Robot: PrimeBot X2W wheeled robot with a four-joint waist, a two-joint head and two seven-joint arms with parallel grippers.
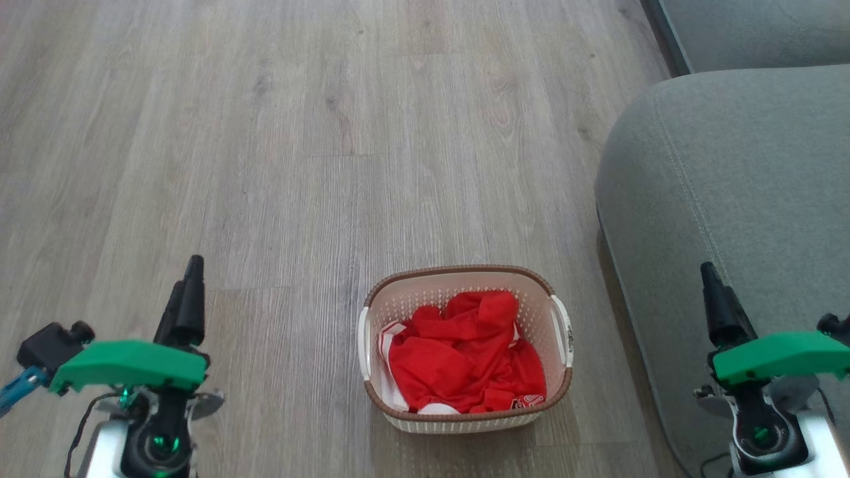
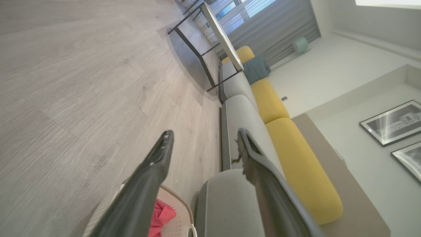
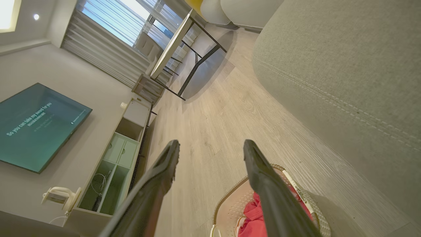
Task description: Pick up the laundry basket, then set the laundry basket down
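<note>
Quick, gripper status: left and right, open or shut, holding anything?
Left gripper: open, holding nothing, apart from the laundry basket.
Right gripper: open, holding nothing, also apart from the basket.

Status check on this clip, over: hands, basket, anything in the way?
Left hand, right hand open, empty. Basket on floor between them, red clothes inside, not gripped. Sofa close by the right hand.

sofa [image 1: 730,199] runs off the right edge; laundry basket [image 3: 232,205] gets chopped by the bottom edge in both wrist views, partly behind each tool's fingers [image 3: 271,197]
</note>
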